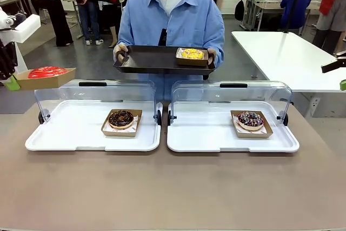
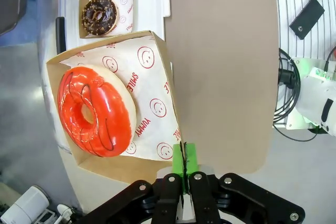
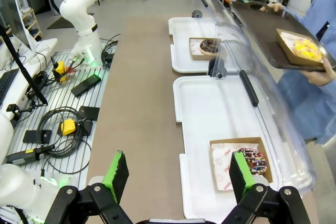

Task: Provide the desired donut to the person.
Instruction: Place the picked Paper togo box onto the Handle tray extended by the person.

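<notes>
Both hands: left hand (image 2: pixel 183 169) pinches donut box (image 2: pixel 113 100) rim, right hand (image 3: pixel 178 174) released.

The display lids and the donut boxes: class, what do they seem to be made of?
Display lids: clear, glossy, probably plastic; the trays show through them. Donut boxes: matte brown, seemingly cardboard, with folded edges, lined with white printed paper.

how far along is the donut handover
Done: a yellow donut already sits on the person's dark tray. In hand: the left end effector is shut on the box edge of the red donut, held off to the table's left. Left: carrying it to the tray and releasing. The right end effector hangs open.
</notes>
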Controlling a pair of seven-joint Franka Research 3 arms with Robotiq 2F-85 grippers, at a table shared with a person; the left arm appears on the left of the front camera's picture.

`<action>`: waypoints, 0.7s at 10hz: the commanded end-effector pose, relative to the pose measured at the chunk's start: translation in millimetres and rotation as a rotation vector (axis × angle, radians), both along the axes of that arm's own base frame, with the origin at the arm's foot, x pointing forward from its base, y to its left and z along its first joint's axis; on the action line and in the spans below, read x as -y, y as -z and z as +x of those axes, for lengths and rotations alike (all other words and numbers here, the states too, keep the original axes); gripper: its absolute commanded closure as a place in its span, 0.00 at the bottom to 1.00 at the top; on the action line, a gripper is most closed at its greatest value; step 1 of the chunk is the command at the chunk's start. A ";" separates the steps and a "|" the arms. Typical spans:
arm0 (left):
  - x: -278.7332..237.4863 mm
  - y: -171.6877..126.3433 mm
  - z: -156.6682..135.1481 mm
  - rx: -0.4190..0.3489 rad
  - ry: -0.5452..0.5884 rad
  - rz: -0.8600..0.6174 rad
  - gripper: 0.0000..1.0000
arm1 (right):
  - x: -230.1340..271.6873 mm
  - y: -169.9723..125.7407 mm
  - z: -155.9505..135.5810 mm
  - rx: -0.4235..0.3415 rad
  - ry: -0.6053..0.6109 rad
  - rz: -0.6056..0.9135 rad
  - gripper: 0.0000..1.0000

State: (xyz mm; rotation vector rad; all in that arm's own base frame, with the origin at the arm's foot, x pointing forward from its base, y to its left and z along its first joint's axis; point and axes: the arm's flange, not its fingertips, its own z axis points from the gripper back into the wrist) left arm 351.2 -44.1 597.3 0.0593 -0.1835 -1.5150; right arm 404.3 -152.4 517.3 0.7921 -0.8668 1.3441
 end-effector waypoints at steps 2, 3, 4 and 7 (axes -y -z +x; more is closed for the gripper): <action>-1.2 1.1 -3.5 0.009 -0.006 0.008 1.00 | 0.0 0.4 0.7 -0.001 0.001 0.004 0.00; -1.2 1.1 -3.5 0.009 -0.006 0.008 1.00 | 0.0 0.4 0.7 -0.001 0.001 0.004 0.00; -1.2 1.1 -3.5 0.009 -0.006 0.008 1.00 | 0.0 0.4 0.7 -0.001 0.001 0.004 0.00; -1.2 1.1 -3.5 0.009 -0.006 0.008 1.00 | 0.0 0.4 0.7 -0.001 0.001 0.004 0.00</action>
